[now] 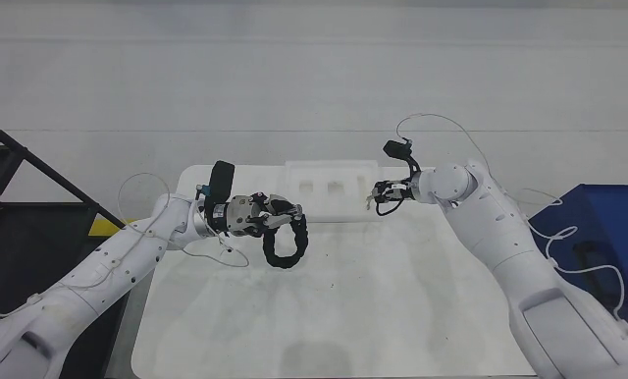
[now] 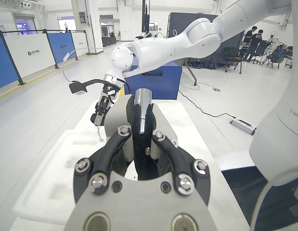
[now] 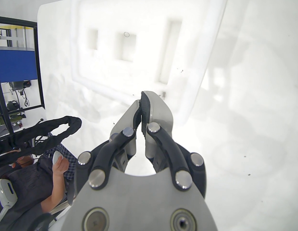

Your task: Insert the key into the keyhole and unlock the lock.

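Note:
My left gripper (image 1: pixel 265 214) hangs above the table's left half, shut on the lock. The lock is a black cable loop (image 1: pixel 287 243) with a chrome cylinder (image 2: pixel 142 111) that sticks up between the left gripper's fingers (image 2: pixel 163 121). The loop also shows in the right wrist view (image 3: pixel 55 126). My right gripper (image 1: pixel 377 194) is over the near right corner of the white foam tray (image 1: pixel 334 175), shut on the small key (image 2: pixel 99 132), which dangles from its tips (image 2: pixel 98 118). In the right wrist view its fingers (image 3: pixel 149 106) are pressed together and hide the key.
The foam tray (image 3: pixel 144 8) has several rectangular recesses and lies at the far edge of the white table (image 1: pixel 392 310). A blue cabinet (image 1: pixel 589 222) stands off the table's right side. A black frame (image 1: pixel 39 173) stands to the left.

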`<act>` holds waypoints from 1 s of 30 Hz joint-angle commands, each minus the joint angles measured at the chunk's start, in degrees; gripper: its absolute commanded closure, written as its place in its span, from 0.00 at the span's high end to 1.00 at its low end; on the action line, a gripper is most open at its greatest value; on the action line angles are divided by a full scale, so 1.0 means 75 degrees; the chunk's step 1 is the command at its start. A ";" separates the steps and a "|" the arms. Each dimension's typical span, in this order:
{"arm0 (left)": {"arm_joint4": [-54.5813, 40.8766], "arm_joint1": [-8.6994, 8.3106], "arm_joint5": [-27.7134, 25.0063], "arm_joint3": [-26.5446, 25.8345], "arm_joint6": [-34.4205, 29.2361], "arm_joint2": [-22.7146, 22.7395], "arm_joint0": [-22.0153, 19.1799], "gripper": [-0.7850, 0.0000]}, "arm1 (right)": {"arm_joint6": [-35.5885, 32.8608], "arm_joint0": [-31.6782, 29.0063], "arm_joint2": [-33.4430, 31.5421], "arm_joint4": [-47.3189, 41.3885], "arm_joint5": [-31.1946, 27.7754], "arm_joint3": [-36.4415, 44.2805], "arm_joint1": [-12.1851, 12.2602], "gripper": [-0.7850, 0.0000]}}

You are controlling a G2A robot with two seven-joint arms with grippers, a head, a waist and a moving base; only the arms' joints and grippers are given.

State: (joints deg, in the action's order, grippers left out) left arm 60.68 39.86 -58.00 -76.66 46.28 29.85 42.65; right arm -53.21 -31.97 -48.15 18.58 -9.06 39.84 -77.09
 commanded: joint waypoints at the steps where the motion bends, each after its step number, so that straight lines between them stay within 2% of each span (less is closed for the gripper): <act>1: 0.0000 0.0000 0.0000 0.0000 0.0000 0.0000 0.0000 0.00 | -0.0007 -0.0055 -0.0043 0.0054 0.0052 0.0121 0.0032 0.00; 17: 0.0000 0.0000 0.0000 0.0000 0.0000 0.0000 0.0000 0.00 | -0.0133 -0.0270 -0.0311 0.0196 0.0290 0.0453 0.0166 0.00; 30: 0.0000 0.0000 0.0000 0.0000 0.0000 0.0000 0.0000 0.00 | -0.0105 -0.0206 -0.0251 0.0116 0.0267 0.0224 0.0078 0.00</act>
State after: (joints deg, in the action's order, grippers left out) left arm 60.68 39.86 -58.00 -76.66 46.28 29.85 42.65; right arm -54.02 -33.59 -50.13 19.52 -7.00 41.69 -76.42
